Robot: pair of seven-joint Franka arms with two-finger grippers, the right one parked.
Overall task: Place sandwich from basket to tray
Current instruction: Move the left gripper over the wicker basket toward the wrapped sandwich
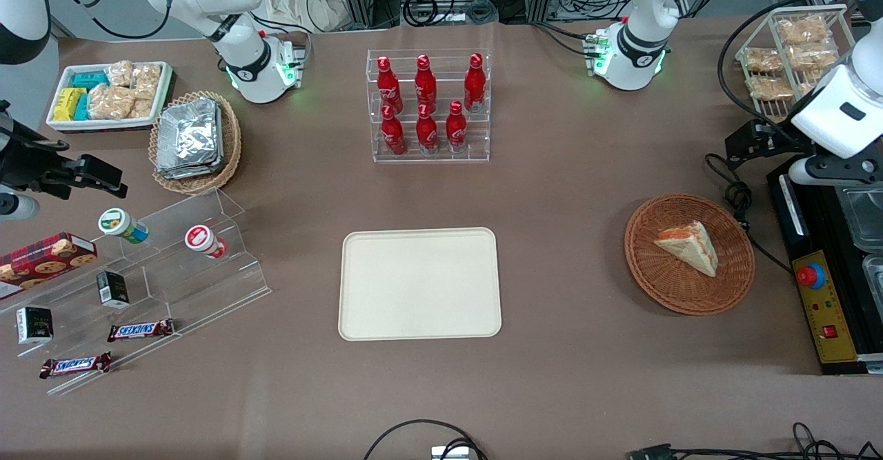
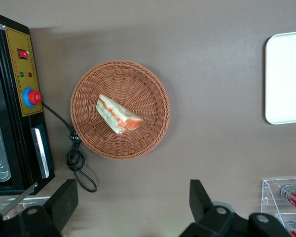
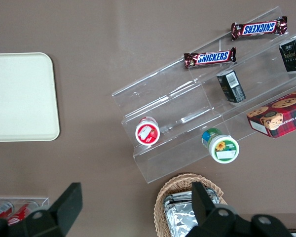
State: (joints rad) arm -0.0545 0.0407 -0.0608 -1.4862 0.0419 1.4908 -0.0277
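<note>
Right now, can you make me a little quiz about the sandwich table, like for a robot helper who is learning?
1. True or false: the sandwich lies in the basket.
2. What lies on the tray? A) a bottle B) nothing C) a snack bar
3. Fill in: the gripper hangs above the table with its fingers ____, holding nothing.

Key: 1 true; 2 B; 3 open.
</note>
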